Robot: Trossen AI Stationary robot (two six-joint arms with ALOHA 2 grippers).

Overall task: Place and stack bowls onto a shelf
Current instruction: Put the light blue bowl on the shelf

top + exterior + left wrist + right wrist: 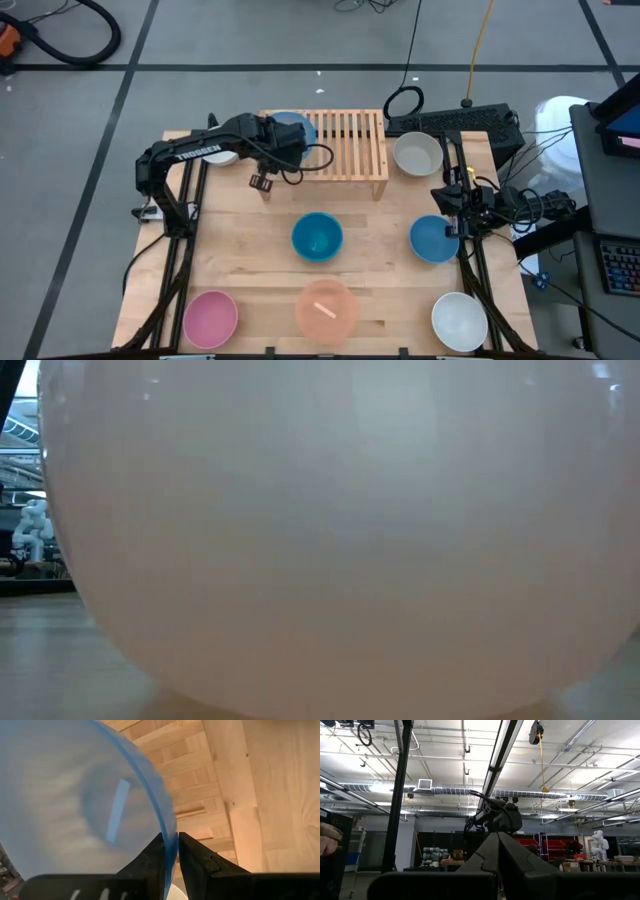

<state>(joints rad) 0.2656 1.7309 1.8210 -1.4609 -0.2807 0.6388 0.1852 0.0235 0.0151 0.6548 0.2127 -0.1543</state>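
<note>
Surface: light-wood surface (390,270) on a grey tiled floor; the slatted shelf (352,143) stands at its far edge, centre.
Left jaws: the left gripper (170,851) is over the shelf's left end, its jaws nearly together, pinching the rim of the light blue bowl (75,800). The wrist view shows one finger inside the wall and one outside.
Right jaws: the right gripper (496,840) is at the surface's right edge, jaws closed on nothing, pointing up at the ceiling.
Held bowl: translucent pale blue, roughly level, above the shelf's left end; whether it touches the slats cannot be told.
Other bowls: teal bowl (317,237) at centre, blue bowl (434,239) to its right, pink bowl (210,318), peach bowl (327,310) and white bowl (459,320) along the near edge, another white bowl (416,153) right of the shelf.
Hidden: the peach bowl fills the low view. A pale bowl under the left arm is mostly covered.
</note>
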